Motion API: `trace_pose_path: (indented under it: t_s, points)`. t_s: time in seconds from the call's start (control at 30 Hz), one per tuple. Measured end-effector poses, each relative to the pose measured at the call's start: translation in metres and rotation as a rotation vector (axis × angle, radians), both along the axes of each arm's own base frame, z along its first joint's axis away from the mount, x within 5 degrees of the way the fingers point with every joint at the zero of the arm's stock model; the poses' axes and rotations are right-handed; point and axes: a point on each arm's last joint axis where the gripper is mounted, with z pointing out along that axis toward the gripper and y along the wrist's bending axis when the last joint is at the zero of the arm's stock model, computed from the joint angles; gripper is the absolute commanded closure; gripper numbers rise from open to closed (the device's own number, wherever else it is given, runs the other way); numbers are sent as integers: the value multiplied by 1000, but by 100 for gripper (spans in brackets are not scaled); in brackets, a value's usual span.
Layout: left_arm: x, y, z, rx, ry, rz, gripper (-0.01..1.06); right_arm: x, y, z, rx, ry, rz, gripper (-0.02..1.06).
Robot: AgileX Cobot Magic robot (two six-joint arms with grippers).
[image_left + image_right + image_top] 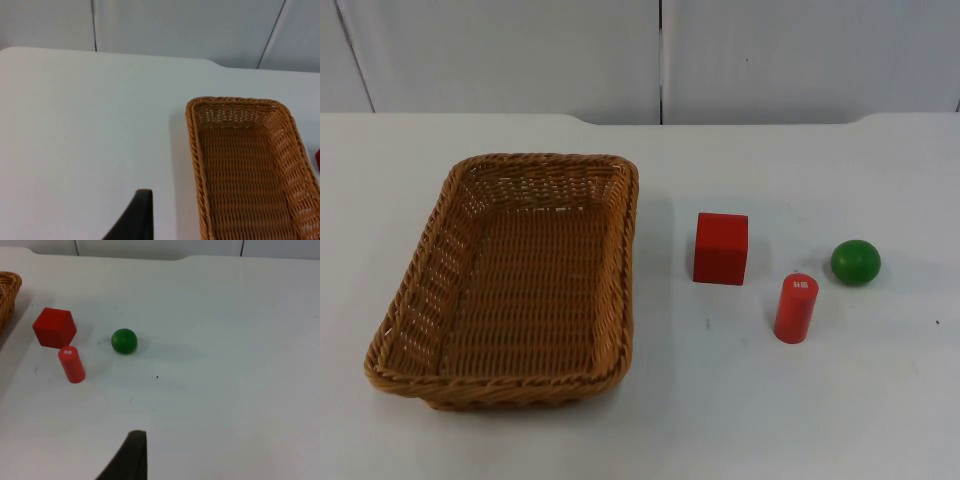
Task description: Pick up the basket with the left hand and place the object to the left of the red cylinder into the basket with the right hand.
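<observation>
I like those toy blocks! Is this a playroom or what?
More likely a robot test bench: a bare white table against a grey partition wall, with a wicker basket, red cube, red cylinder and green ball laid out.

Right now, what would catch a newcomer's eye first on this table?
The big empty brown wicker basket on the table's left side. To its right, a red cube, an upright red cylinder right of and nearer than the cube, and a green ball farthest right.
</observation>
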Motion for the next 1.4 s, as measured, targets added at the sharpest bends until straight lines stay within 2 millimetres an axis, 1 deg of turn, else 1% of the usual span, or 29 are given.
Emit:
trace_pose_path:
  t_s: [0.17, 0.2, 0.23, 0.33, 0.4, 0.43, 0.47, 0.57, 0.6, 0.73, 0.77, 0.87, 0.9, 0.93, 1.07, 1.1, 1.17, 1.23, 1.27, 1.3, 1.37, 1.4]
  points:
    - [28, -1, 4, 2, 74, -28, 0, 0, 0, 0, 0, 0, 0, -1]
    - [32, -1, 4, 1, 84, -34, 0, 0, 0, 0, 0, -4, 0, -1]
    - [32, -1, 4, 1, 84, -34, 0, 0, 0, 0, 0, -4, 0, -1]
    - [44, -2, -1, -3, 130, -56, 0, -2, 0, 12, 7, -75, 0, -1]
    - [49, -2, -3, -3, 152, -63, 0, -2, 0, 22, 13, -134, 0, -1]
    - [49, -2, -3, -3, 152, -63, 0, -2, 0, 22, 13, -134, 0, -1]
    - [50, -2, -4, -1, 160, -66, 0, -1, 0, 27, 15, -149, 0, -1]
    - [53, -3, -6, 2, 170, -72, 0, 13, 1, 40, 13, -134, 0, -1]
    - [53, -3, -6, 2, 170, -72, 0, 13, 1, 40, 13, -134, 0, -1]
    - [54, -3, -6, 5, 173, -74, 0, 41, 4, 51, 8, -80, 0, -1]
    - [54, -3, -6, 5, 173, -74, 0, 41, 4, 51, 8, -80, 0, -1]
    - [54, -2, -6, 11, 172, -78, 0, 62, 6, 54, 2, -22, 0, -1]
    - [54, -2, -6, 11, 172, -78, 0, 73, 7, 55, -1, 13, 0, -1]
    - [54, -2, -6, 11, 172, -78, 0, 73, 7, 55, -1, 13, 0, -1]
    - [54, -3, -7, 10, 175, -84, 0, 99, 10, 55, -9, 91, 0, -1]
    - [54, -3, -7, 10, 175, -84, 0, 99, 10, 55, -9, 91, 0, -1]
    - [56, -3, -8, 10, 186, -84, 0, 110, 11, 54, -11, 114, 0, -1]
    - [62, -3, -12, -3, 213, -87, 0, 118, 12, 51, -13, 137, 0, -1]
    - [62, -3, -12, -3, 213, -87, 0, 118, 12, 51, -13, 137, 0, -1]
    - [68, -4, -16, -12, 240, -96, 0, 123, 12, 49, -15, 153, 0, -1]
    - [74, -5, -20, -22, 266, -109, 0, 126, 12, 47, -16, 164, 0, -1]
    - [81, -6, -25, -29, 297, -124, 0, 127, 12, 47, -16, 164, 0, -1]
